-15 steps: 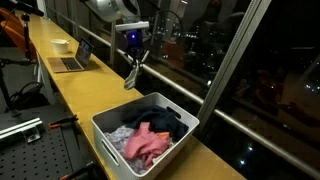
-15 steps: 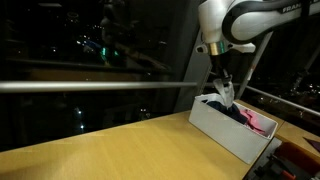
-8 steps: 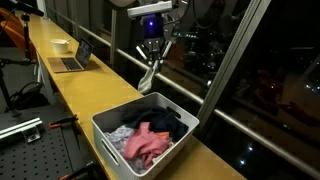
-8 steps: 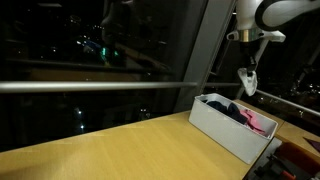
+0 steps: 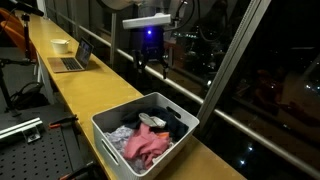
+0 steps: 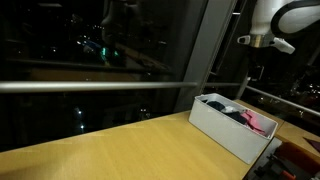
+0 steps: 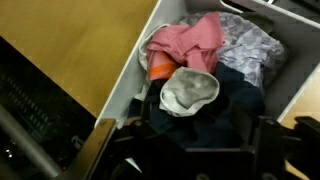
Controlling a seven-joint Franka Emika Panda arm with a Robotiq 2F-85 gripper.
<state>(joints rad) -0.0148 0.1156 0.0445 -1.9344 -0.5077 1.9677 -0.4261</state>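
My gripper [image 5: 151, 66] hangs open well above the white bin [image 5: 112, 142], its fingers spread with nothing between them. In the wrist view the gripper [image 7: 200, 150] looks down at a slant into the bin [image 7: 128, 80]. A pale grey-white cloth [image 7: 190, 88] lies directly below on a dark navy garment [image 7: 232, 112]. Beside them are a pink garment [image 7: 195, 45], a bit of orange [image 7: 160, 70] and a grey patterned cloth [image 7: 250, 45]. From the side, the gripper [image 6: 257, 72] hovers over the bin [image 6: 225, 130], where the pink cloth [image 6: 258, 122] shows.
The bin stands on a long wooden counter [image 5: 90, 100] along a dark window. A laptop [image 5: 70, 62] and a pale bowl [image 5: 61, 45] sit further down the counter. A slanted metal post [image 5: 235, 60] rises close behind the bin, and a rail [image 6: 90, 86] runs along the glass.
The gripper carried the pale cloth over the bin, then opened. The cloth dropped and now lies in the bin on the dark garment.
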